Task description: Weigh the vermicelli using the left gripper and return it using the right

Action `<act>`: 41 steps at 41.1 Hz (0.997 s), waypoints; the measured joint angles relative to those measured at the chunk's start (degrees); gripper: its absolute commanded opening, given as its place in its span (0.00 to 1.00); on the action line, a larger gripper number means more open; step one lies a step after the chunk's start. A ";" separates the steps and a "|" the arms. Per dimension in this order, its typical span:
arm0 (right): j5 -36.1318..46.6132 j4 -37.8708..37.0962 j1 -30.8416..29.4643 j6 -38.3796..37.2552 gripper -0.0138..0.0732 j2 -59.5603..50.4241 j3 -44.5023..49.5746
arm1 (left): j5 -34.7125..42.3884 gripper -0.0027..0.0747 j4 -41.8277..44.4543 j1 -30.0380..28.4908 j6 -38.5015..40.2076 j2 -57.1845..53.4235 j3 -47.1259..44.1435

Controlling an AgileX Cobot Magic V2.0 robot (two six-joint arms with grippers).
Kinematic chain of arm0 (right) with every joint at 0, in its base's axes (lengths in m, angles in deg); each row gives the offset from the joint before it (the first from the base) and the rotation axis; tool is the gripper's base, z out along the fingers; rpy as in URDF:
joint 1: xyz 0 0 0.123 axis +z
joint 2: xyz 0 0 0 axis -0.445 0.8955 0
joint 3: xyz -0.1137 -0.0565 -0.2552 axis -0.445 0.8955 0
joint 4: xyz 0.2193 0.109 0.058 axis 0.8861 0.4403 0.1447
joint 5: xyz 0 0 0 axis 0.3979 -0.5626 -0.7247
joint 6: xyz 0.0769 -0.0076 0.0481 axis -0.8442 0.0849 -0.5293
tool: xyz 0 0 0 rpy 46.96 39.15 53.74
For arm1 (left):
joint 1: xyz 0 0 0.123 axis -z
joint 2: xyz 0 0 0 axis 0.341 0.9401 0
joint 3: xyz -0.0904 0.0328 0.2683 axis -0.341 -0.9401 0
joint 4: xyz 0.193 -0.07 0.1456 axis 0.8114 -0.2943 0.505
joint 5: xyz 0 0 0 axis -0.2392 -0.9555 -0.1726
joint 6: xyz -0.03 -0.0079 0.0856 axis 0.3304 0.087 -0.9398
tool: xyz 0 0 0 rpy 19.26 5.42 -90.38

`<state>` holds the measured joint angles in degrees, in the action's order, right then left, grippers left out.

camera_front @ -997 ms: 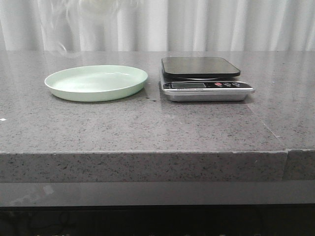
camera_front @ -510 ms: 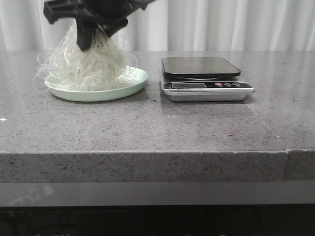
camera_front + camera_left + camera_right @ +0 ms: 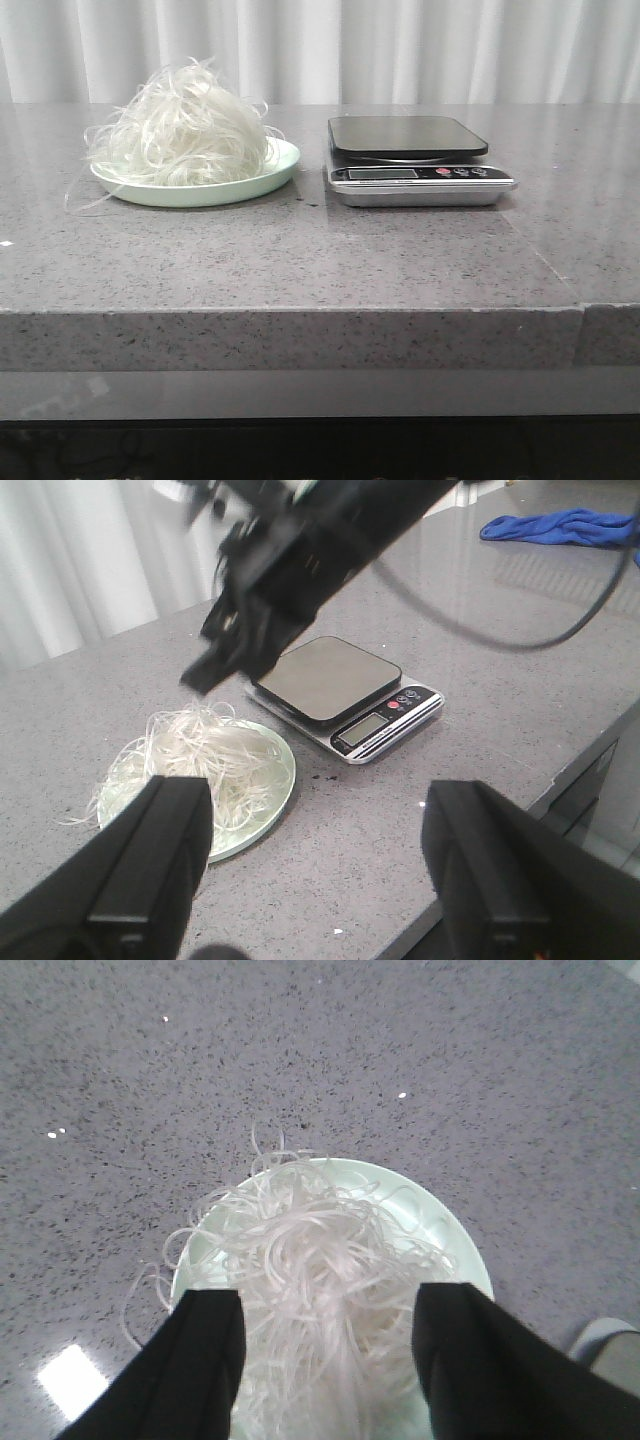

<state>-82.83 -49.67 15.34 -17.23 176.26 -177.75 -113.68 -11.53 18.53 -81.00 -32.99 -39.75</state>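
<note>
The vermicelli (image 3: 180, 135) is a fluffy white mound on the pale green plate (image 3: 215, 194), left of the scale (image 3: 410, 150), whose black platform is bare. No gripper shows in the front view. In the right wrist view my right gripper (image 3: 325, 1360) is open directly above the vermicelli (image 3: 320, 1260) and plate (image 3: 455, 1235), fingers on either side of the mound. In the left wrist view my left gripper (image 3: 320, 880) is open and empty, high above the table in front of the plate (image 3: 272, 810), vermicelli (image 3: 200, 760) and scale (image 3: 340, 685). My right arm (image 3: 300, 560) hangs over them.
A few loose strands trail off the plate's left side onto the grey stone table (image 3: 300, 260). A blue cloth (image 3: 560, 525) lies far off beyond the scale. The table's front edge runs close below the left gripper.
The plate was empty a second ago. Half a second ago the right gripper was setting the vermicelli onto it. Now the gripper has let go and risen out of the front view.
</note>
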 measured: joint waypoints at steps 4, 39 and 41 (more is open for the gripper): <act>-2.57 0.26 0.00 -0.93 0.72 -5.20 0.56 | 0.00 0.69 0.00 0.00 0.00 0.00 0.00; 3.91 1.41 0.00 -1.63 0.72 -60.23 52.41 | 0.00 0.69 0.00 0.00 0.00 0.00 0.00; 3.68 1.41 0.00 -1.63 0.72 -62.68 54.37 | 0.00 0.69 0.00 0.00 0.00 0.00 0.00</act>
<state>-79.14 -48.26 15.34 -18.86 113.58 -123.38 -113.68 -11.53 18.53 -81.00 -32.99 -39.75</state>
